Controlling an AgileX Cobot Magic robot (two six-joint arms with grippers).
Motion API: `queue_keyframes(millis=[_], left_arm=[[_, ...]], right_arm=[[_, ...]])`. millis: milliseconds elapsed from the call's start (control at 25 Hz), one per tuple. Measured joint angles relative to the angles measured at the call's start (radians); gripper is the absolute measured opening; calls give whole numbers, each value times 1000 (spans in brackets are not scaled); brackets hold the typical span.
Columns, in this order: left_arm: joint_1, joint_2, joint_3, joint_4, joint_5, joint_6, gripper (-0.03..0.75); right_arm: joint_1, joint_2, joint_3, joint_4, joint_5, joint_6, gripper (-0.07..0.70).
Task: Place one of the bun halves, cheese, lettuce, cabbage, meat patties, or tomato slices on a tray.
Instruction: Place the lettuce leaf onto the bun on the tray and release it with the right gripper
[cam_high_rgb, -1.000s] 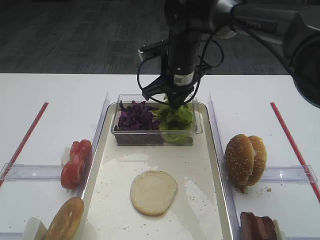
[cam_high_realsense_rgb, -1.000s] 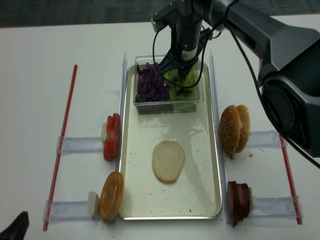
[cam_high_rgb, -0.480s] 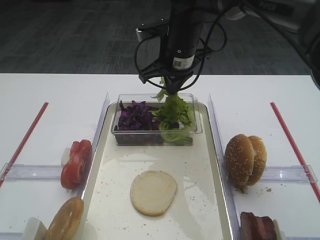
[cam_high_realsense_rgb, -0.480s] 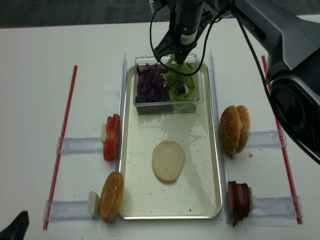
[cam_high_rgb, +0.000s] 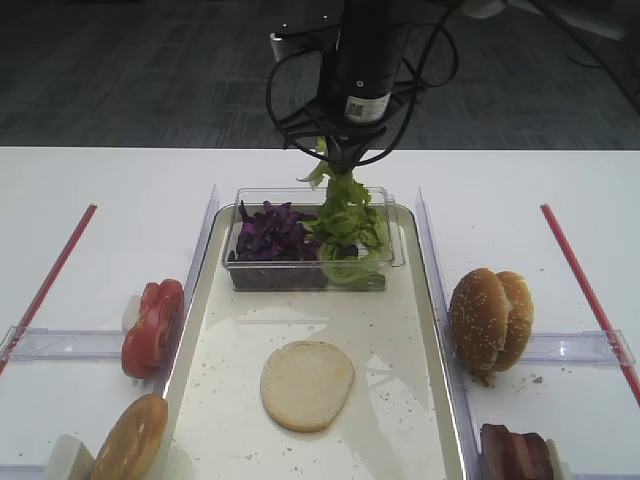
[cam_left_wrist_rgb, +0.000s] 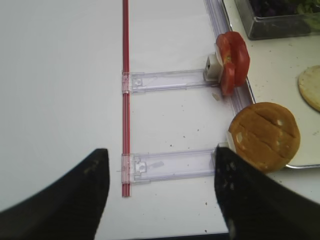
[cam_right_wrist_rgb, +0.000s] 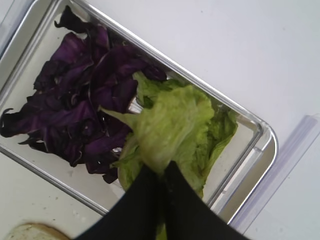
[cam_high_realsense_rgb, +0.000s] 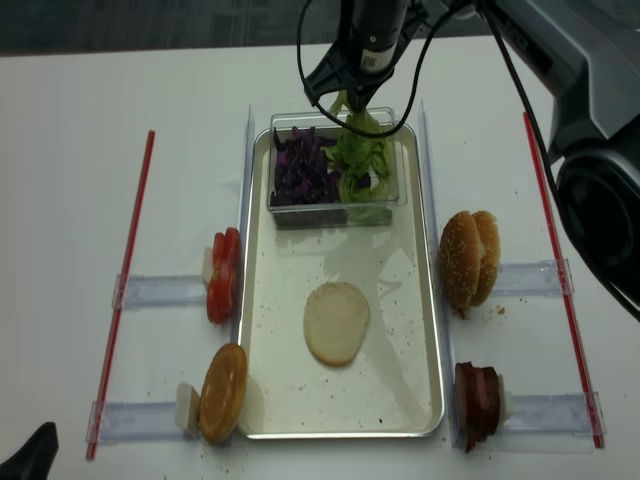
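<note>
I'm looking down on a white table (cam_high_rgb: 110, 200) with dark floor beyond its far edge at the top of the frame. My right gripper (cam_right_wrist_rgb: 164, 176) has its fingers clenched on a leaf of lettuce (cam_high_rgb: 345, 205); in the wrist view the pale green leaf fans out from the black tips, and in the high view it dangles from them at upper centre. Right below it sits a clear tub (cam_high_rgb: 300, 276) at the far end of the tray (cam_high_rgb: 400, 330), with more lettuce in its right half and the purple cabbage (cam_high_rgb: 272, 236) in its left half. Lower down, in the middle of the tray, one bun half (cam_high_rgb: 307, 385) lies cut face up. Right of the tray, two bun halves (cam_high_rgb: 490, 318) stand on edge together, and the meat patties (cam_high_rgb: 515, 452) sit at the lower right corner. Left of the tray are the tomato slices (cam_high_rgb: 152, 326), and below them another bun (cam_high_rgb: 130, 438). Red strips (cam_high_rgb: 48, 282) run along both outer sides. My left gripper (cam_left_wrist_rgb: 160, 192) hovers over bare table beside that bun, fingers spread apart and holding nothing.
</note>
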Motion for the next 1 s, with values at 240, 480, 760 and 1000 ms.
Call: queue_keyframes(millis=[240,480,760,1000], left_arm=[[0,0,0,0,0,0,419],[0,0,0,0,0,0,419],[0,0,0,0,0,0,419],[0,0,0,0,0,0,419]], right_arm=[[0,0,0,25,0,2,57],[3,0,0,53,0,2,57],[3,-13,0,53,1,18,57],[8,-58,0,61,4,44,57]])
